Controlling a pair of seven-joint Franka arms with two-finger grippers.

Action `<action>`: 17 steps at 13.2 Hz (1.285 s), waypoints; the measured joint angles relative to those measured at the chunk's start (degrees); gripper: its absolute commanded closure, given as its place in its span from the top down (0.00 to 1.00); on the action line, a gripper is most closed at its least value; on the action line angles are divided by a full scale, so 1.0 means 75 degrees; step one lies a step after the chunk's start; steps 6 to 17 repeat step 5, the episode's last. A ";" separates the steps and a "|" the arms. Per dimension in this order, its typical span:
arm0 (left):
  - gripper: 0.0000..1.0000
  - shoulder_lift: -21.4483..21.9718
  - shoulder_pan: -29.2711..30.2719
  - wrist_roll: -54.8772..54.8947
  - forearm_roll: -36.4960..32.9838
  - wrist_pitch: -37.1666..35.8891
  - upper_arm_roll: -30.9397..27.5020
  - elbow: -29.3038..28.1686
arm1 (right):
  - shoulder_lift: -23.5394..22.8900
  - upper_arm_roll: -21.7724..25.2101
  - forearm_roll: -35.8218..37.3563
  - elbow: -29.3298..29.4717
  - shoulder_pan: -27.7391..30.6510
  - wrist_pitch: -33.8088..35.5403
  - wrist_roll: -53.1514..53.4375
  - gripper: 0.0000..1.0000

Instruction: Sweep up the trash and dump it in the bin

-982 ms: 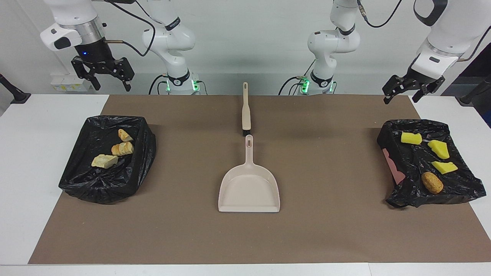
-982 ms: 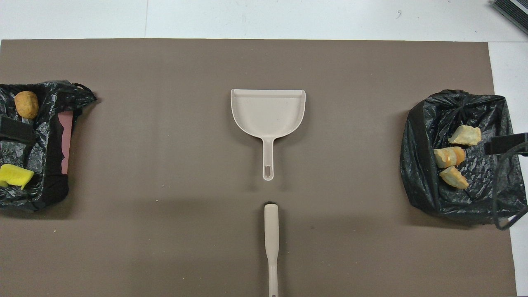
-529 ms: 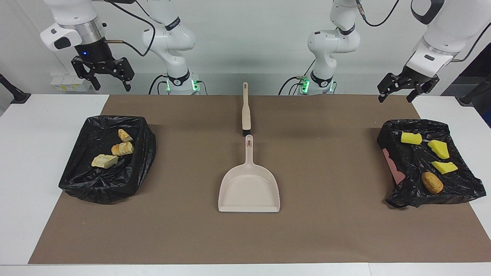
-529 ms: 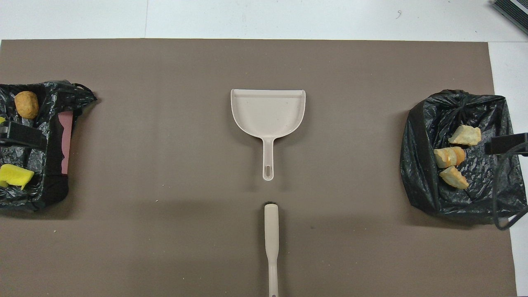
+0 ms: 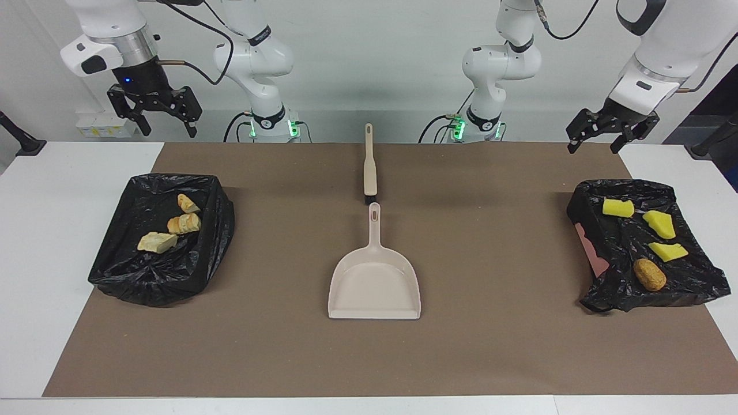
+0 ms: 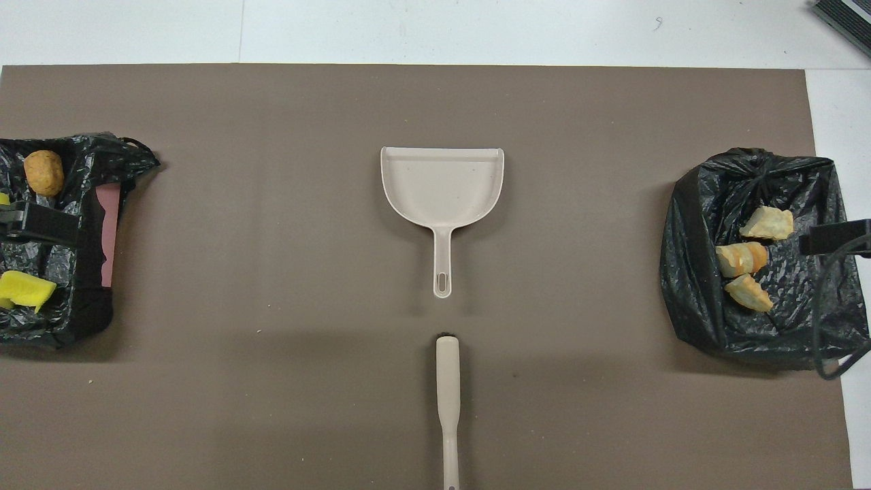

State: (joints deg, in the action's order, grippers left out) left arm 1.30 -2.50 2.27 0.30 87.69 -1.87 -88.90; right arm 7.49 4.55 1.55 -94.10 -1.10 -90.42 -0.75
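The trash lies in two black-bagged bins. Three bread pieces [image 5: 184,223] [image 6: 742,258] lie in the bin [image 5: 132,271] at the right arm's end. Yellow sponge chunks [image 5: 660,223] [image 6: 27,289] and a brown oval lump [image 5: 650,274] [image 6: 43,173] lie in the bin [image 5: 686,282] at the left arm's end. My right gripper [image 5: 170,129] is open and empty, high in the air by its bin. My left gripper [image 5: 594,148] is open and empty, raised over its bin.
A beige dustpan [image 5: 375,282] [image 6: 442,184] lies mid-table on the brown mat [image 5: 490,346], its handle pointing toward the robots. A beige brush [image 5: 369,167] [image 6: 448,388] lies in line with it, nearer the robots. White table borders the mat.
My left gripper has shifted a little toward the middle of the table. The right arm, the bins, the dustpan and the brush have not moved.
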 measured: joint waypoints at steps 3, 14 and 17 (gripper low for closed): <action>1.00 0.0000 -0.0033 0.0013 0.0006 0.0162 0.0118 -0.0002 | 0.0000 0.0000 0.0000 0.0000 0.0000 0.0000 0.0000 1.00; 1.00 0.0000 -0.0034 0.0011 0.0018 0.0162 0.0154 -0.0018 | 0.0000 0.0000 0.0000 0.0000 0.0000 0.0000 0.0000 1.00; 1.00 0.0000 -0.0034 0.0011 0.0018 0.0162 0.0154 -0.0018 | 0.0000 0.0000 0.0000 0.0000 0.0000 0.0000 0.0000 1.00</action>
